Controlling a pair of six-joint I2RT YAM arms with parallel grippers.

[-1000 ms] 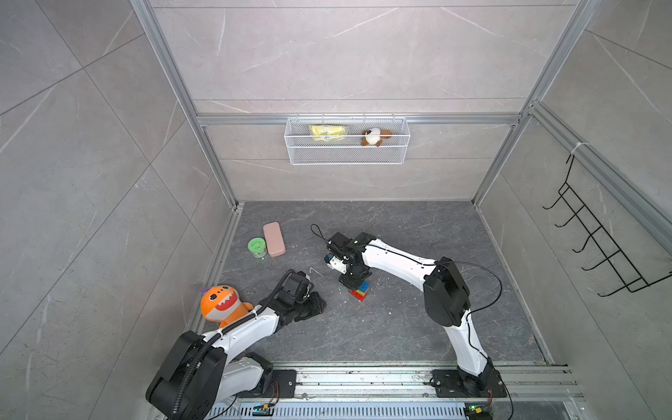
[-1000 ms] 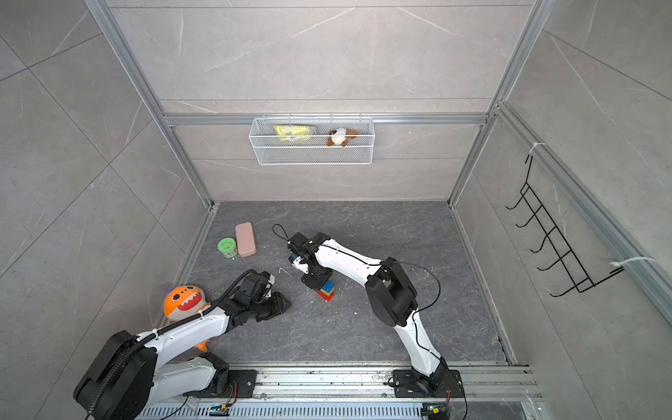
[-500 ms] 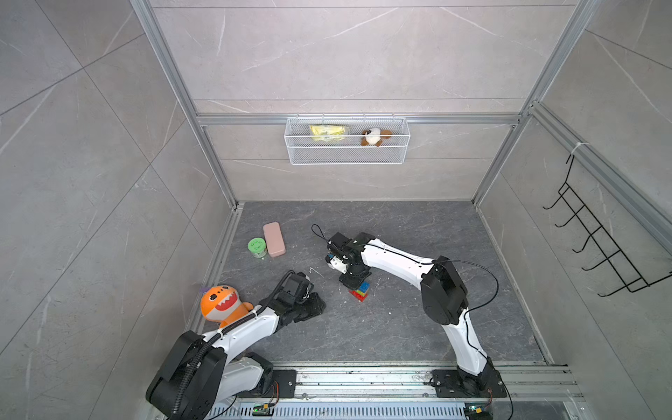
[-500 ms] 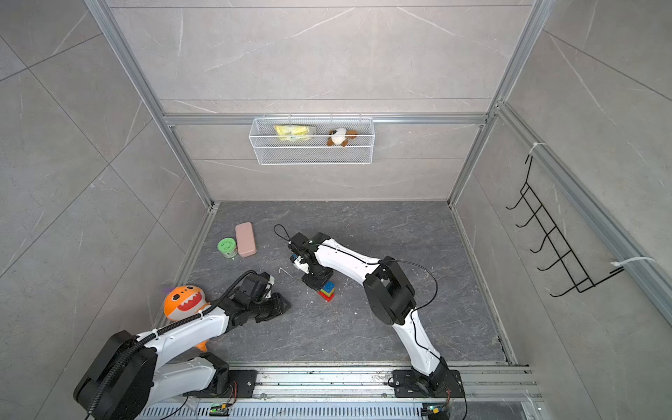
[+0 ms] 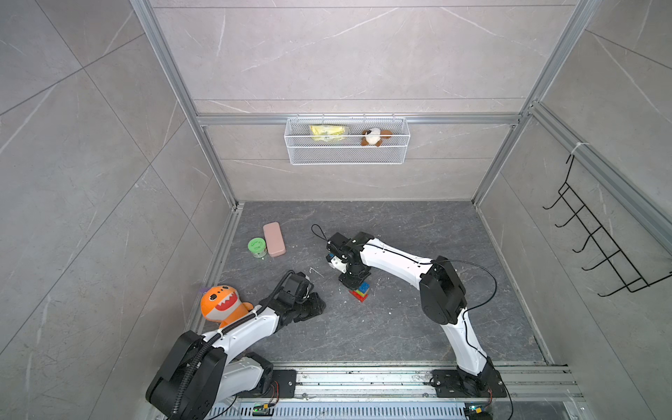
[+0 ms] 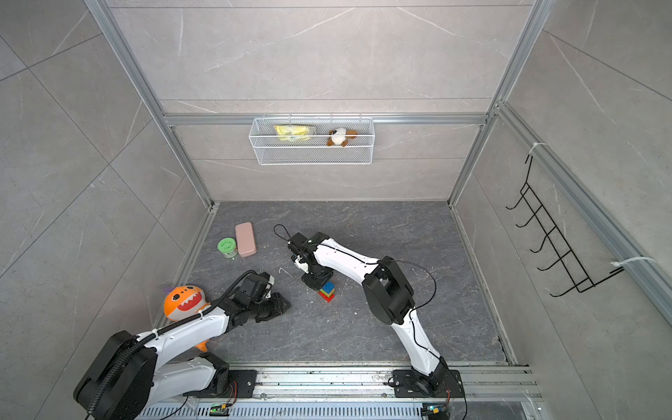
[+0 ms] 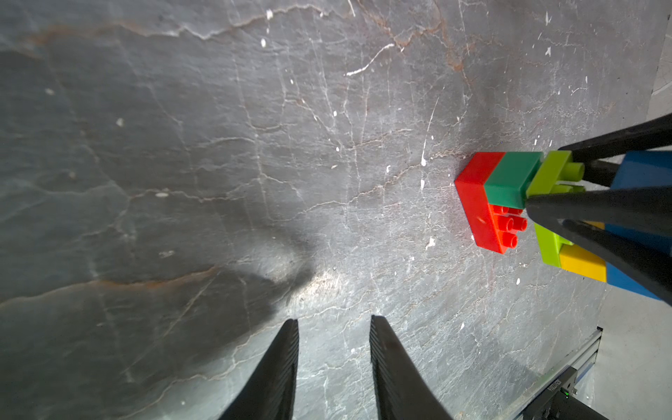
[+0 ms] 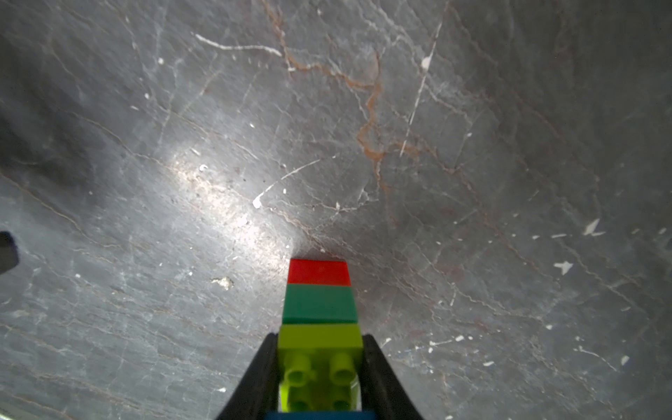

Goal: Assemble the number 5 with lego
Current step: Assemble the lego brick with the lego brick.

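Pinched between the jaws of the right gripper (image 8: 319, 342), likely to keep the number 5 (image 8: 319, 303) upright mid-bench. Nearby, left gripper (image 7: 334, 322) slightly open, empty, waiting.

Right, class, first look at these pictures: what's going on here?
The right gripper is shut on the number 5, a stack of five lego bricks, clamping it at the lime-green brick. The stack's red brick sits against the floor. Above it come the dark-green brick, the lime green, the yellow brick and the blue brick. The left gripper hangs open and empty off to the side.
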